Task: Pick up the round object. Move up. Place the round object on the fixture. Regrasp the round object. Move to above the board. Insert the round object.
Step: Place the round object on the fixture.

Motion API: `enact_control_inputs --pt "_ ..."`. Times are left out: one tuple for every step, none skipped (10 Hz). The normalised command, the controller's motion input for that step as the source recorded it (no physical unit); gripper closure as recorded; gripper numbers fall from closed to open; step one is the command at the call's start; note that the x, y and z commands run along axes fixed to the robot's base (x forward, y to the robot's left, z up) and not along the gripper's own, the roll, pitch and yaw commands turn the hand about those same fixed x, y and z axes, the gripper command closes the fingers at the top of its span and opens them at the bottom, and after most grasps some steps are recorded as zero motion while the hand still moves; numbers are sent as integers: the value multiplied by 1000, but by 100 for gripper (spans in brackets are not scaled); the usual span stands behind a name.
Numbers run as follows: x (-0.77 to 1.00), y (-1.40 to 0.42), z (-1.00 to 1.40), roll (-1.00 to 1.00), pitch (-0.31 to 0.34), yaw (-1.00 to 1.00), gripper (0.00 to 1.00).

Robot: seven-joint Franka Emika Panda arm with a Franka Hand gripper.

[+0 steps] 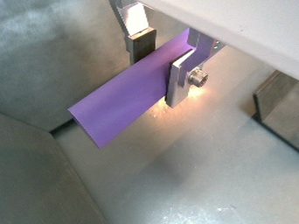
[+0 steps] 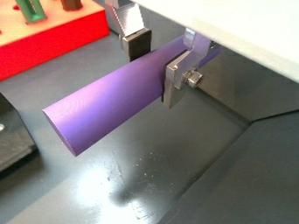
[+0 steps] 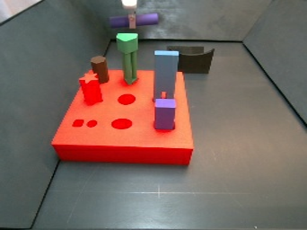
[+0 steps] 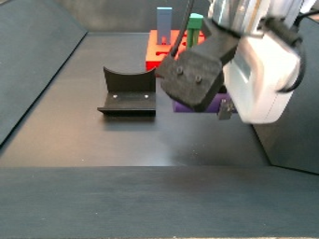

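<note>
While my jaws [image 1: 162, 59] are clamping the round object [image 1: 126, 94] crosswise in both wrist views, it is hanging above the floor. In a side view it [image 3: 132, 21] is floating behind the board [image 3: 126, 135], left of the fixture [image 3: 192, 58].

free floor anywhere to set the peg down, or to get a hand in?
Bare floor in front of the board and along its right side toward the wall. Also between the fixture and the near edge. Crowded: the board top, with standing pegs, and the back, where the gripper holds the round object lying level above the floor near the fixture.
</note>
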Motion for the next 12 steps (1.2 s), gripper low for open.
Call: enact_control_inputs --pt "-22 -9 1000 82 118 12 100" --pt "-23 -9 1000 88 118 16 100" --pt "-27 -10 1000 87 117 14 100" --pt "-30 -9 1000 81 108 13 100" --pt "-31 -11 1000 79 107 11 100" --pt "-31 -9 935 77 105 10 100" --pt "-25 -6 784 80 107 13 100" --pt "-20 -2 630 78 112 14 100" --pt "-17 3 554 81 115 14 100" --pt "-9 -1 400 73 121 16 100" --pt "-6 2 321 70 125 16 100" --pt "1000 -921 146 23 44 1000 100"
